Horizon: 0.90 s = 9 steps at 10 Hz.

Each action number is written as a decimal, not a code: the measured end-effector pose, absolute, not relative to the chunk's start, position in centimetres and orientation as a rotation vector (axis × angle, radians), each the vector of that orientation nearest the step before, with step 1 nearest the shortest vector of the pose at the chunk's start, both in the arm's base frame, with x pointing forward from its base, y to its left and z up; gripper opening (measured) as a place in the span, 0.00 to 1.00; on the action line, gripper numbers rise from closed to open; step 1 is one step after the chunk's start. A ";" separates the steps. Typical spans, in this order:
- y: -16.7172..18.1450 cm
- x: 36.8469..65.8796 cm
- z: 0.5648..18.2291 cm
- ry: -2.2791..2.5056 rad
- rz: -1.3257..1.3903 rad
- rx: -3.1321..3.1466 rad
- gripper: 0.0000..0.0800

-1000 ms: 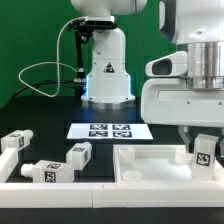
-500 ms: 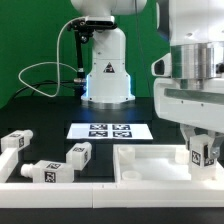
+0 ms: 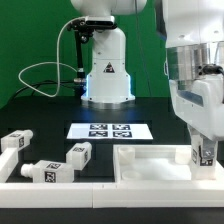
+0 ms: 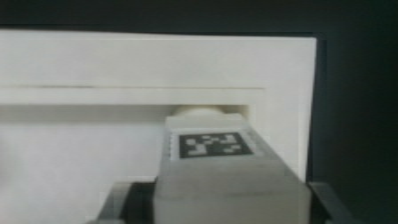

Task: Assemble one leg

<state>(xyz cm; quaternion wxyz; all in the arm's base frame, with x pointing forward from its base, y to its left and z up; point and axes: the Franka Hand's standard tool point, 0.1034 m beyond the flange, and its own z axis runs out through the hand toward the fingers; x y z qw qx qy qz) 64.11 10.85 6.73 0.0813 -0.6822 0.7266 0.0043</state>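
The leg (image 3: 203, 153), a stubby white block with a square tag marker facing the camera, stands upright at the near exterior-view right corner of the white tray-shaped part (image 3: 150, 163), gripped between the fingers of the claw (image 3: 203, 148). In the wrist view, the leg (image 4: 221, 160) fills the foreground, tag uppermost, its far end against the tray's raised rim (image 4: 143, 95). Three more legs (image 3: 46, 170) lie loose on the dark counter (image 3: 40, 115) at the exterior view's left. The marker board (image 3: 110, 130) lies flat behind the tray, before the arm's base (image 3: 106, 70).
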 end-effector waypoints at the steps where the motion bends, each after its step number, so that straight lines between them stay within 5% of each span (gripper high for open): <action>1: 10.9 64.1 6.7 2.305 0.032 -1.872 0.36; 7: 10.7 63.9 6.7 2.510 -0.011 -1.501 0.36; 9: 10.7 63.9 6.6 2.510 -0.011 -1.505 0.45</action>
